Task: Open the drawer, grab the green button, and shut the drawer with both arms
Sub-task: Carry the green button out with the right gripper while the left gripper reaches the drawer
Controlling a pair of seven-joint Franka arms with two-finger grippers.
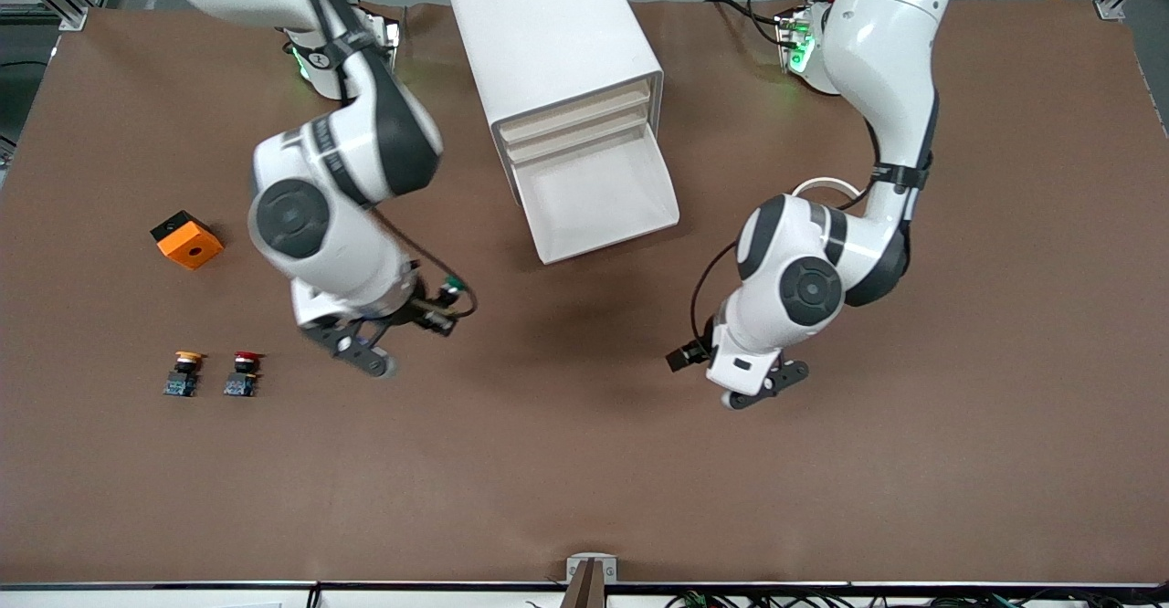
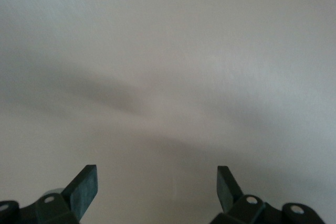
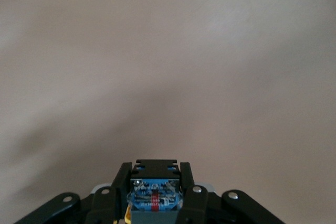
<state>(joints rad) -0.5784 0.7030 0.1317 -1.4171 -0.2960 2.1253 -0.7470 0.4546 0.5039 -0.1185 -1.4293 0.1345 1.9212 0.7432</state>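
The button [image 3: 155,190] sat clamped between the fingers of the right gripper [image 1: 365,352], its black body and bluish base filling the gap in the right wrist view; its green cap showed in the front view. That gripper hung above bare brown table [image 1: 584,462], beside the red-capped button [image 1: 243,373] and the yellow-capped button [image 1: 184,372], which lay on their sides next to each other toward the right arm's end of the table. An orange block [image 1: 187,239] with a black face and a dark hole on top lay farther from the front camera than those two. No brand, label or readable writing showed on any of these things; fine markings on the held button's base were too small to read.

The drawer [image 1: 598,195] stood pulled out of the white cabinet [image 1: 548,37], the lowest of the stack, and its tray looked bare inside. The closed drawers above it lay flush with the cabinet's front.

The left gripper [image 1: 760,389] hung over the table toward the left arm's end, nearer the front camera than the cabinet, its fingers [image 2: 84,188] spread wide apart and holding nothing.
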